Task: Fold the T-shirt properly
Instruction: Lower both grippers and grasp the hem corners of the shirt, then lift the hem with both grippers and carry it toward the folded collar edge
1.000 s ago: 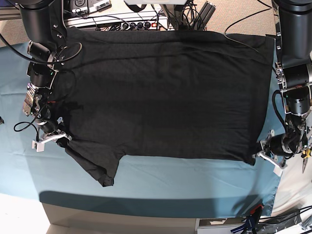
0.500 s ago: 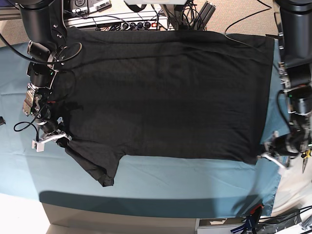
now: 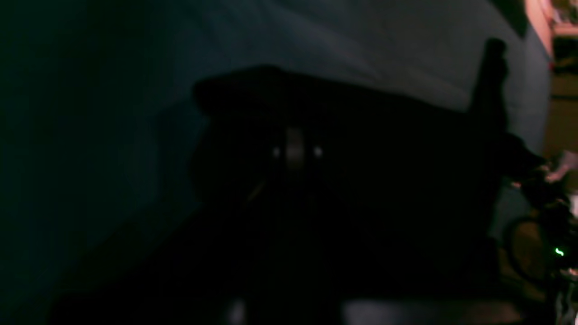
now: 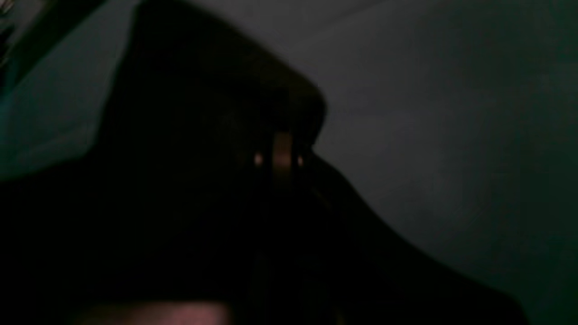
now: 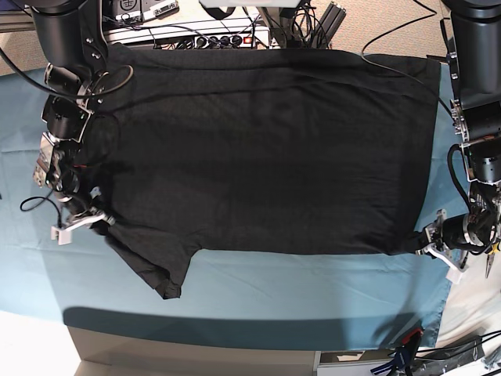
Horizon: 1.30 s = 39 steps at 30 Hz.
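Observation:
The black T-shirt (image 5: 266,149) lies spread flat on the teal table cloth (image 5: 297,290), plain side up, with one short sleeve (image 5: 160,270) pointing to the front left. My left gripper (image 5: 437,247) sits at the shirt's front right corner, shut on the hem there. My right gripper (image 5: 84,222) is at the shirt's left edge just above the sleeve, shut on the fabric. Both wrist views are very dark. In each, black T-shirt fabric (image 3: 361,189) (image 4: 198,135) bunches right in front of the camera over the cloth.
The teal cloth (image 3: 361,40) covers the table, with a bare strip along the front. Cables and electronics (image 5: 188,35) lie behind the shirt's far edge. Tools (image 5: 403,356) lie below the table's front right corner. The table's front edge (image 5: 196,337) is close to the sleeve.
My left gripper has shifted to the right, drawing the shirt's front right corner outward and the hem straighter. The right arm has edged slightly up and back, still gripping.

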### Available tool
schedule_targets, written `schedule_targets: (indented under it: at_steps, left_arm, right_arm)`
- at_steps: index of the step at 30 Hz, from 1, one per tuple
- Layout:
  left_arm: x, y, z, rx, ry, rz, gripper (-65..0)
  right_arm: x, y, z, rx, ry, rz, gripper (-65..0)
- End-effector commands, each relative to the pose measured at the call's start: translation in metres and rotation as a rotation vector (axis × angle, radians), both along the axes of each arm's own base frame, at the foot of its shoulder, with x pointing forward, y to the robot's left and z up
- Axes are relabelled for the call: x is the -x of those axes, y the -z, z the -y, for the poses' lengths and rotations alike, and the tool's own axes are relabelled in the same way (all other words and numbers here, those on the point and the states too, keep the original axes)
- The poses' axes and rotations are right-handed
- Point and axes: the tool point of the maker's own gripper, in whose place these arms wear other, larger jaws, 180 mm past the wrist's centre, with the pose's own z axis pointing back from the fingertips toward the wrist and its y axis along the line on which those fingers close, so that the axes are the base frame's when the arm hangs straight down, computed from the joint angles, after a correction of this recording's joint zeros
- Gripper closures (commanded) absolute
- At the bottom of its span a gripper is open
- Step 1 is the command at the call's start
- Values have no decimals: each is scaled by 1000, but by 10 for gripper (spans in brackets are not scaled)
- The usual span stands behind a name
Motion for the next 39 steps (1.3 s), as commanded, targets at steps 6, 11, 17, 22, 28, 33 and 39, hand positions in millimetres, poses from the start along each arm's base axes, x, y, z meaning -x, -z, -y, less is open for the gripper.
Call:
schedule_targets:
  at_steps: [6,11,17,22,28,33,39]
  left_arm:
    - [-11,-42,-6,77,29,107,0]
    - [-6,-50,-28,72,2,113,0]
    - [3,-59,-48,74,-4,119,0]
    - [12,-59,-51,100,6,119,0]
    - [21,-63,-44,154,54,137,0]
    - [21,-70,-39,191,72,159,0]
    - [23,-69,-38,192,81,155,0]
  right_arm:
    - [-7,-26,12,-22,13,59,0]
    - [4,-36,22,26,-6,68,0]
    - [18,-43,23,56,-28,87,0]
    - [30,-41,20,74,-48,83,0]
    - [45,-38,16,92,-74,72,0]
    - [55,-37,14,123,-95,61,0]
    - [59,-44,28,149,-90,57,0]
